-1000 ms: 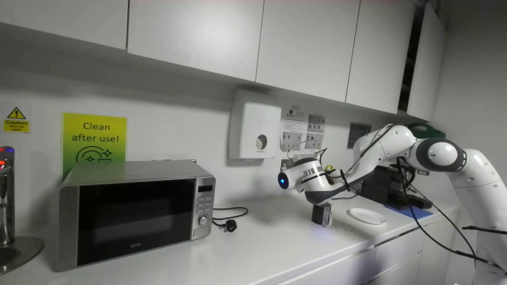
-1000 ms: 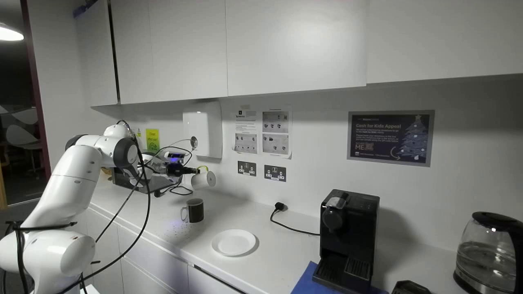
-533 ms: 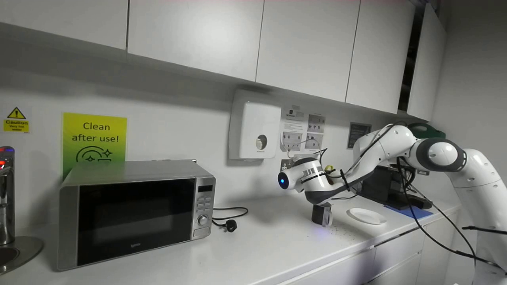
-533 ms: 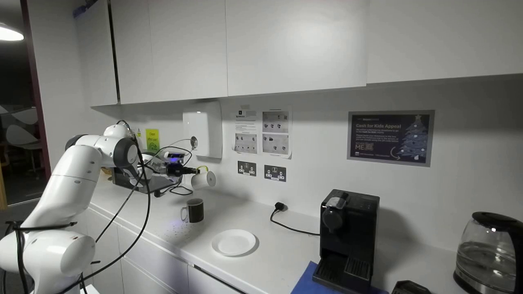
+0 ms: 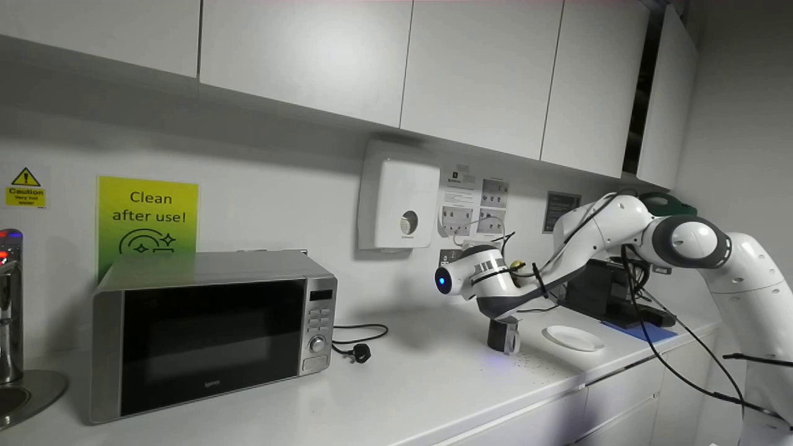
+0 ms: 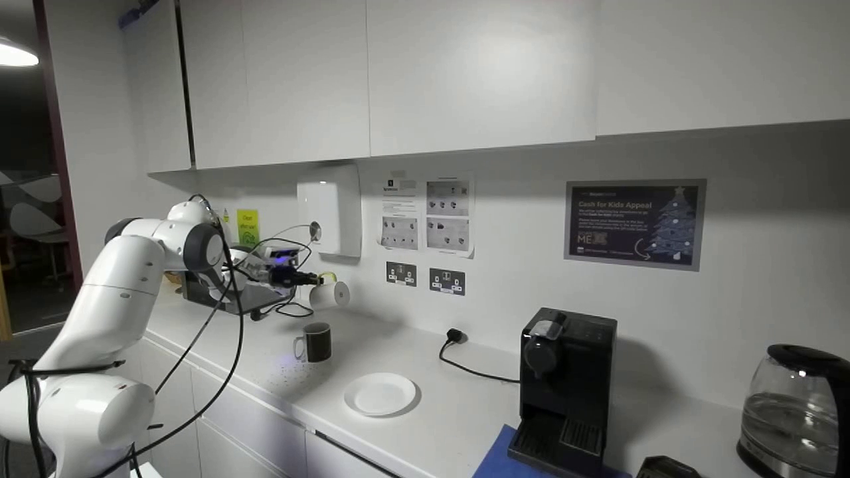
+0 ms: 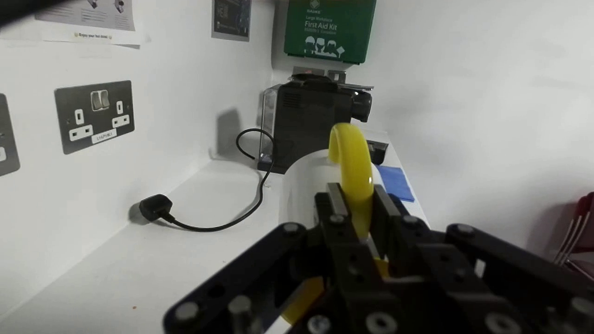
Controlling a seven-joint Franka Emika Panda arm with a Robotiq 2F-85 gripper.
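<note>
The tool (image 7: 359,202) grips the yellow handle (image 7: 351,155) of a white mug (image 6: 325,296), holding it tipped sideways above the desk (image 6: 451,405). A dark mug (image 6: 319,342) stands upright near a white plate (image 6: 380,393).

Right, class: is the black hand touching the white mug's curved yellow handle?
Touching: the wrist view shows the hand pinching the curved yellow handle between its fingers.

The arm (image 6: 126,285) is white and rounded, with dark grey joint bands (image 5: 657,243). Behind the black pincer (image 7: 359,204), studded with silver screws (image 7: 187,311), run strapped black cables (image 6: 242,318), and a small blue light (image 5: 442,281) glows.
</note>
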